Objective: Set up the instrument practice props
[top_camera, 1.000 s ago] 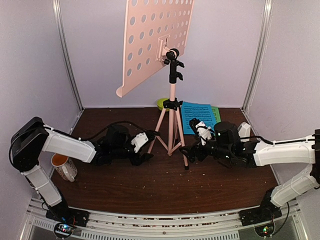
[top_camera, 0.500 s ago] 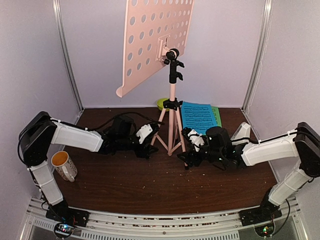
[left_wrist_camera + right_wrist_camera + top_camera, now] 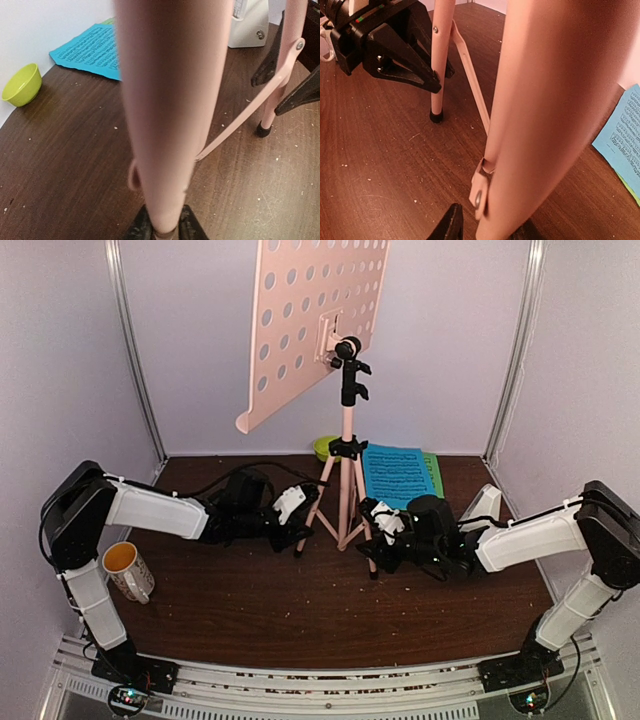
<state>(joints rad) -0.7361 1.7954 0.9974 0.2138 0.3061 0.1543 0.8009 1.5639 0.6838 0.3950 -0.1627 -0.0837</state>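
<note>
The pink music stand stands upright on its tripod at mid-table, its perforated desk high above. My left gripper is shut on the left leg, with black fingers pressed to both sides near its foot. My right gripper straddles the right leg. Its jaws are narrowed, and a thin gap shows between one finger and the leg's bracket. The blue sheet lies flat behind the tripod on the green sheet. The white metronome stands just behind my right forearm.
A white mug with a yellow inside stands at the near left, by my left arm's base. A small lime-green bowl sits against the back wall behind the tripod. White walls enclose the table on three sides.
Both grippers moved inward to the tripod legs and narrowed; the left one closed on its leg. The stand's desk shifted slightly.
</note>
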